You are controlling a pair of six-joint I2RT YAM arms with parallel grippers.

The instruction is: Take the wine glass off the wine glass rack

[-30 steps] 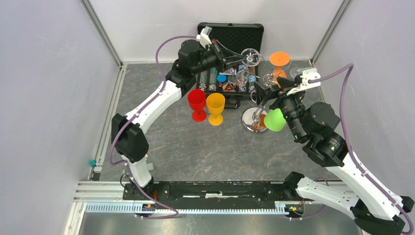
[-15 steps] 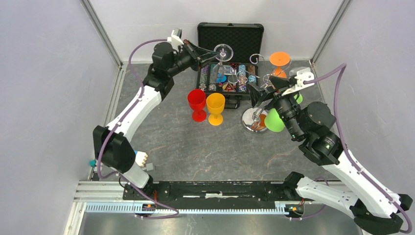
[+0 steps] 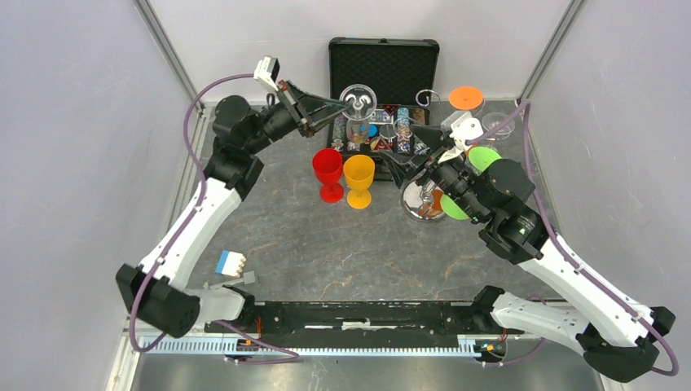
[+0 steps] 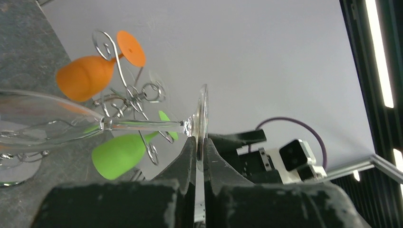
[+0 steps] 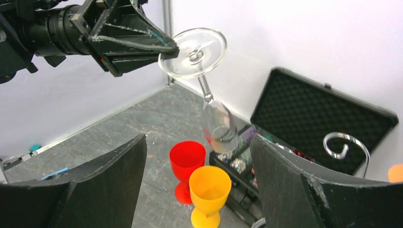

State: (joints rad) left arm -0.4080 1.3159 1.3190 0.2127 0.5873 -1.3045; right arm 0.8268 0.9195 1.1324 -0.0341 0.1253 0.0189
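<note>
Left gripper (image 3: 334,104) pinched shut on the foot of the clear wine glass (image 5: 192,50), which is off the wine glass rack (image 3: 420,204).

Its jaws hold only the edge of the foot disc. The stem and bowl hang down at a slight tilt just past the fingertips, above the open black case (image 3: 383,61) and well apart from the rack. That thin, smooth edge looks a weak hold: a quick swing could let the glass swivel or slip onto the case or the red cup (image 3: 328,167). Right gripper (image 3: 407,155) is spread wide by the rack, holding nothing.
</note>
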